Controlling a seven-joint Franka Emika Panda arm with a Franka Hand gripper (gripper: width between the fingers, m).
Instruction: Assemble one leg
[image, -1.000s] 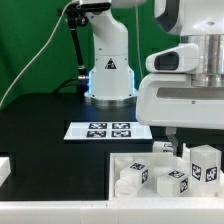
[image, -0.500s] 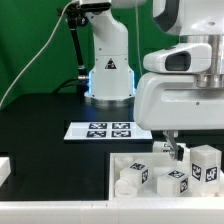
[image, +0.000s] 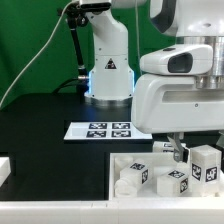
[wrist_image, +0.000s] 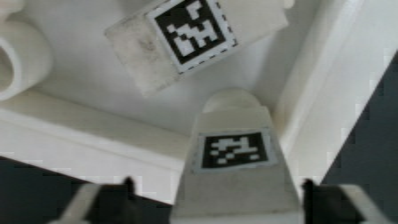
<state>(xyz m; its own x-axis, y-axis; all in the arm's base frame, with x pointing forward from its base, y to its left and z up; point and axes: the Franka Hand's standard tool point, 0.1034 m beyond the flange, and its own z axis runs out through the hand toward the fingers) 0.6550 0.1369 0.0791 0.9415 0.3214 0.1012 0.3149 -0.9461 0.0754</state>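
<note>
Marker board (image: 103, 130): thin flat white sheet printed with four black-and-white tags, lying flat on the worktop (image: 45, 135), which is black.

Tray (image: 116, 167): large white shallow part with raised walls, near the marker board, towards the exterior view's right.

White block (image: 5, 168): partly cut off at the exterior view's left edge; kind cannot be told.

Backdrop (image: 30, 40): green, behind the worktop.

Cable (image: 35, 62): white, hanging across the backdrop.

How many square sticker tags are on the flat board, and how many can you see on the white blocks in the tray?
Tags on the marker board: 4
Tags on the leg: 2
Tags showing on other blocks in the tray: 5
Total: 11
</note>
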